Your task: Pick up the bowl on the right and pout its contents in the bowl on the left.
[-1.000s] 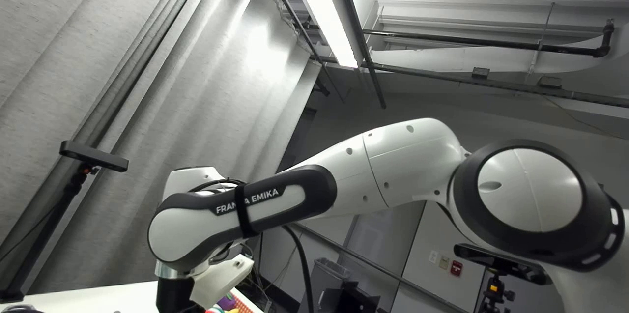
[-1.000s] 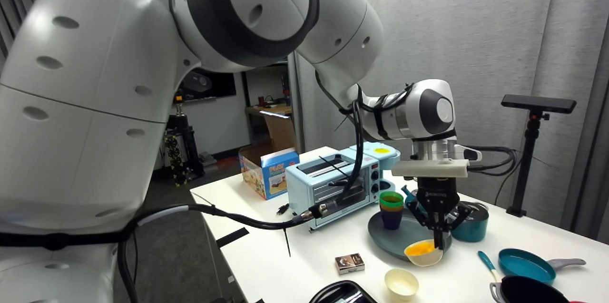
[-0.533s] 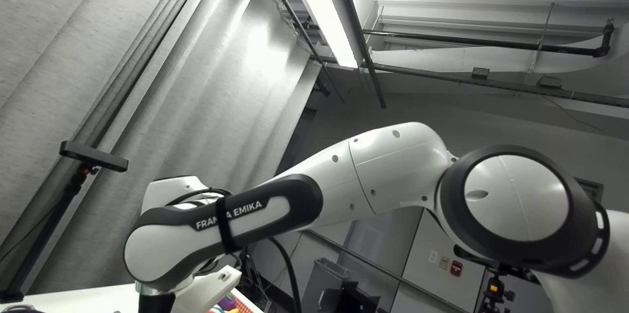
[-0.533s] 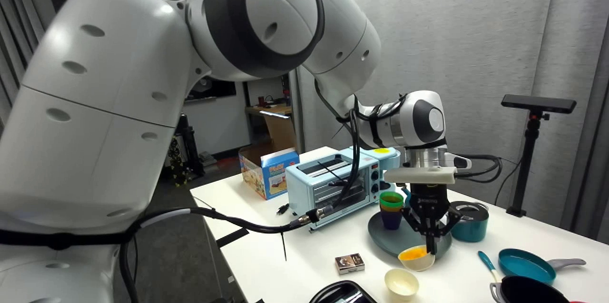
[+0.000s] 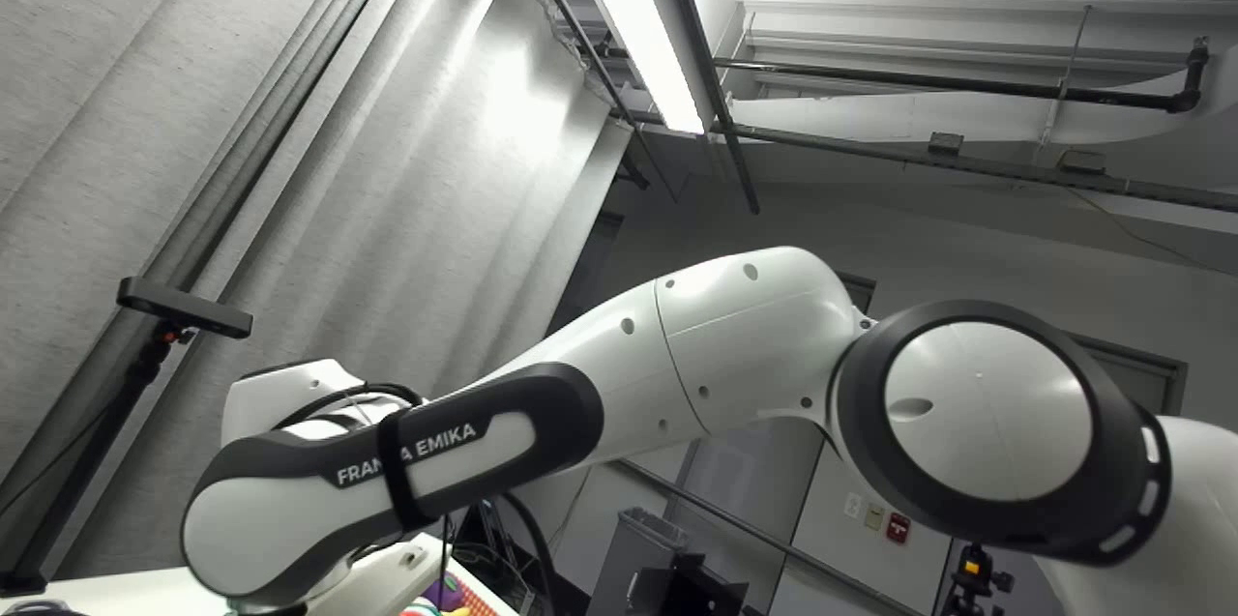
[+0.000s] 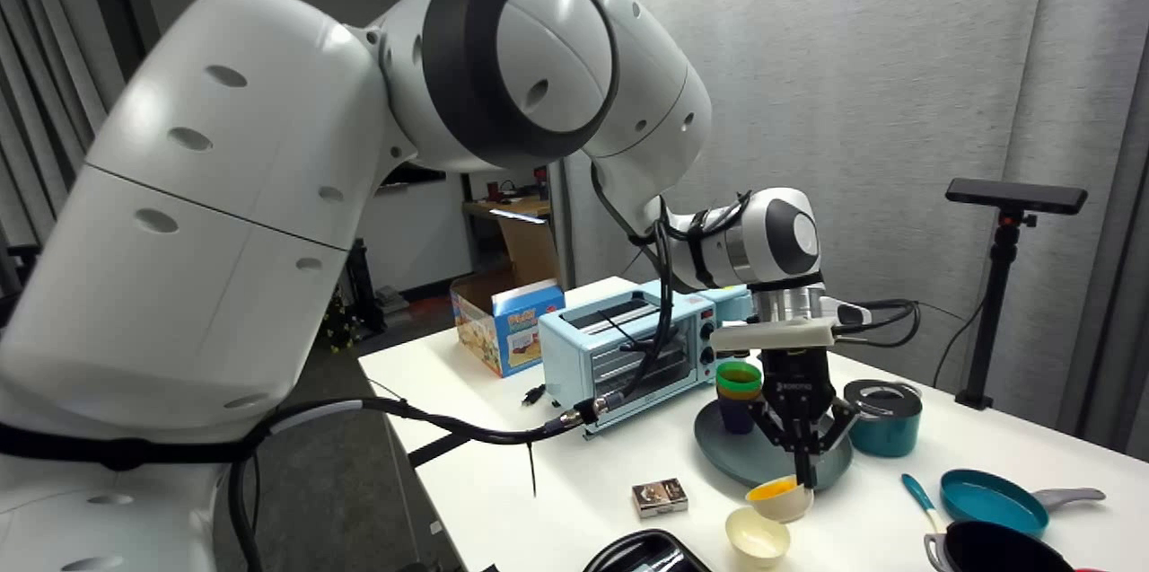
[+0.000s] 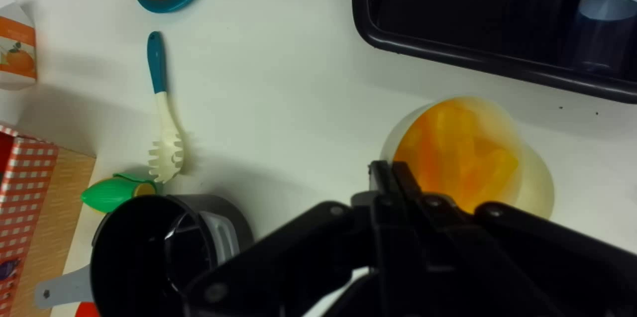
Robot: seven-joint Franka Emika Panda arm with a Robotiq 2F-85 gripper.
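Observation:
My gripper point(image 6: 805, 475) is shut on the rim of a cream bowl point(image 6: 790, 506). That bowl is tilted, and orange and yellow pieces point(image 6: 770, 489) lie in it. A second cream bowl point(image 6: 757, 541) stands upright on the table, just in front of and below the held one; no contents show in it. In the wrist view the fingertips point(image 7: 390, 172) pinch the held bowl's left edge. The orange and yellow pieces point(image 7: 458, 148) fill the held bowl, and the empty bowl point(image 7: 538, 182) is partly hidden beneath it. In an exterior view the gripper and bowls are below the frame.
A black tray point(image 7: 473, 58) lies beside the bowls. A grey plate point(image 6: 732, 455) with stacked cups point(image 6: 738, 410), a card box point(image 6: 660, 497), a teal pot point(image 6: 889, 433), a teal pan point(image 6: 992, 500), a dark pot point(image 6: 996, 550) and a toaster oven point(image 6: 619, 356) stand around.
The arm has lowered the filled bowl a little and brought it slightly nearer the standing bowl. The orange pieces stay in it.

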